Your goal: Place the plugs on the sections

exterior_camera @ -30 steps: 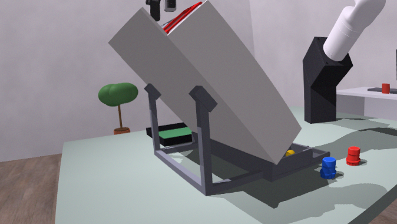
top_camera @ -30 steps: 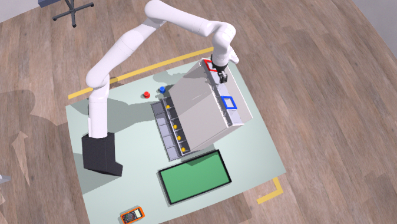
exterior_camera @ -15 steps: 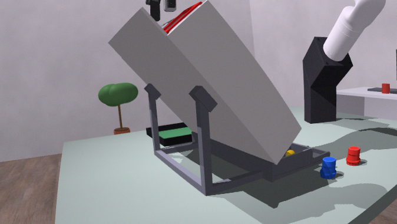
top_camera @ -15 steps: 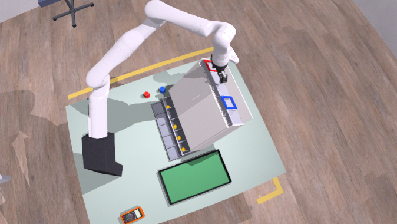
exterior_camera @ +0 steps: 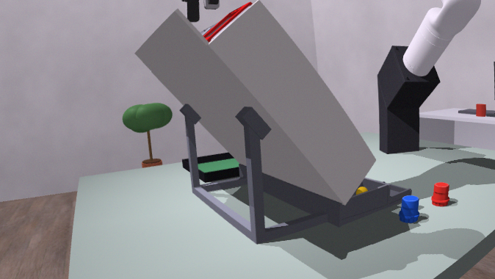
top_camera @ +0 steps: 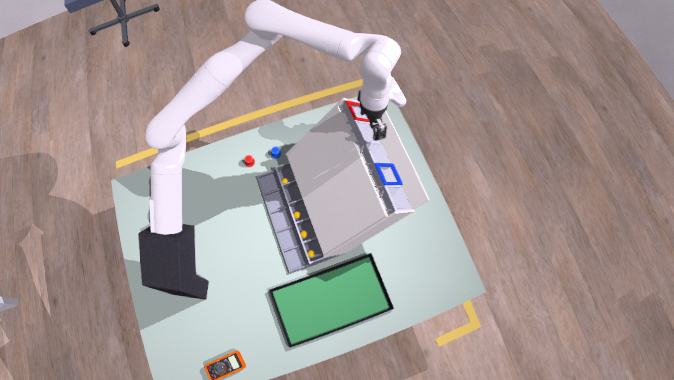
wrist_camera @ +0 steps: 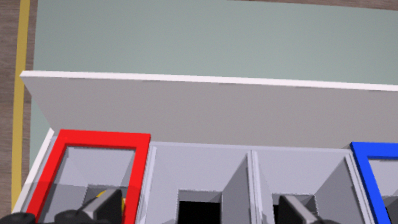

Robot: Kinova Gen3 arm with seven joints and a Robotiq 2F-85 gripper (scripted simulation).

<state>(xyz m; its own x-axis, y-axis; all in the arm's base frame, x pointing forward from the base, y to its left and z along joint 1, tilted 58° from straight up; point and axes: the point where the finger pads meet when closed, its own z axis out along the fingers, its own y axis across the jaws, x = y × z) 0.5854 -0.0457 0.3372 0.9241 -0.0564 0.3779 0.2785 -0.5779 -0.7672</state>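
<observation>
My gripper [top_camera: 378, 133] [exterior_camera: 192, 11] [wrist_camera: 200, 218] is open and holds nothing. It hangs close above the funnel row at the top of the sloped grey cover [top_camera: 330, 190] [exterior_camera: 264, 110], just right of the red-banded funnel [top_camera: 353, 111] [wrist_camera: 64, 155] and left of the blue-banded funnel [top_camera: 389, 174] [wrist_camera: 364, 165]. A yellow sliver shows inside the red-banded funnel beside my left finger. The red plug [top_camera: 248, 160] [exterior_camera: 440, 194] and the blue plug [top_camera: 275, 152] [exterior_camera: 409, 208] stand on the table beside the section tray [top_camera: 272, 210]. Yellow marbles [top_camera: 284, 180] [top_camera: 296, 214] [top_camera: 311, 253] [exterior_camera: 361, 190] lie in several sections.
A green tray with a black rim [top_camera: 330, 300] [exterior_camera: 217, 166] lies in front of the sections. An orange multimeter [top_camera: 224, 366] lies at the table's near edge. The arm's dark base [top_camera: 170, 265] [exterior_camera: 404, 106] stands at the left. Grey legs [exterior_camera: 255, 183] hold up the cover.
</observation>
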